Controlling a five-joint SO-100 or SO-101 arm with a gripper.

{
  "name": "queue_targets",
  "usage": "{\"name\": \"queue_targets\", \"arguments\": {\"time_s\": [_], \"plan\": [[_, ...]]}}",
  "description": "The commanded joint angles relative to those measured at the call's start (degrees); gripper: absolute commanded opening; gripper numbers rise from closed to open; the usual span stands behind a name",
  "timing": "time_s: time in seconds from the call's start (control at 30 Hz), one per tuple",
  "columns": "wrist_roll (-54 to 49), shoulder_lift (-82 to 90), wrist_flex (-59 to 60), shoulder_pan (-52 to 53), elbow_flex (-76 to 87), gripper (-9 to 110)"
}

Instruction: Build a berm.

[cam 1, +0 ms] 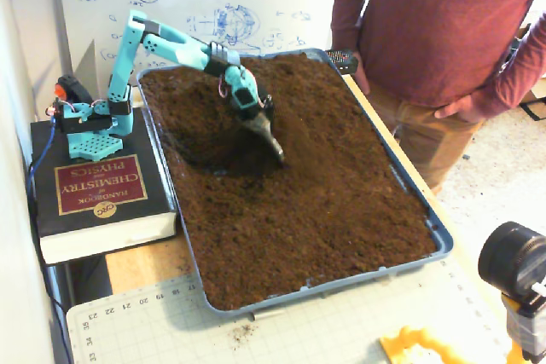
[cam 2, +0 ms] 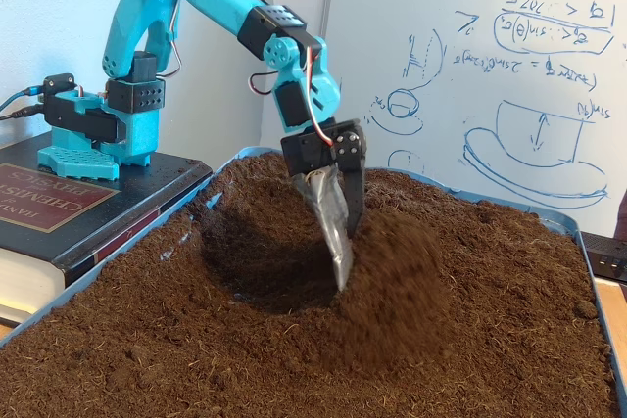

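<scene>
Scoop [cam 2: 331,224], metal, tip down in soil [cam 1: 324,202], black finger pressed against its back so gripper [cam 2: 345,242] reads closed on it; berm [cam 2: 392,271] heaped just beside blade, hollow opposite: keep your strokes shallow, pushing toward berm, lifting before crest.

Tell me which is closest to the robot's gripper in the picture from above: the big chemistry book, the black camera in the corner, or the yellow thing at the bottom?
From the gripper, in the fixed view from above:
1. Chemistry book, to the left, under the arm's base.
2. Yellow thing, bottom edge, right of middle.
3. Black camera, bottom right corner.
The last two are nearly tied.
</scene>
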Motion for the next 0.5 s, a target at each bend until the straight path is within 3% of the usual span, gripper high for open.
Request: {"name": "queue_targets", "arguments": {"time_s": [0.0,0.2,0.47], "plan": [[0.6,9.5,-1.3,-0.4,-5.6,1],[1.9,12.7,-1.2,-1.9,-5.5,1],[23.9,14.7,-2.1,-5.6,-8.5,1]]}}
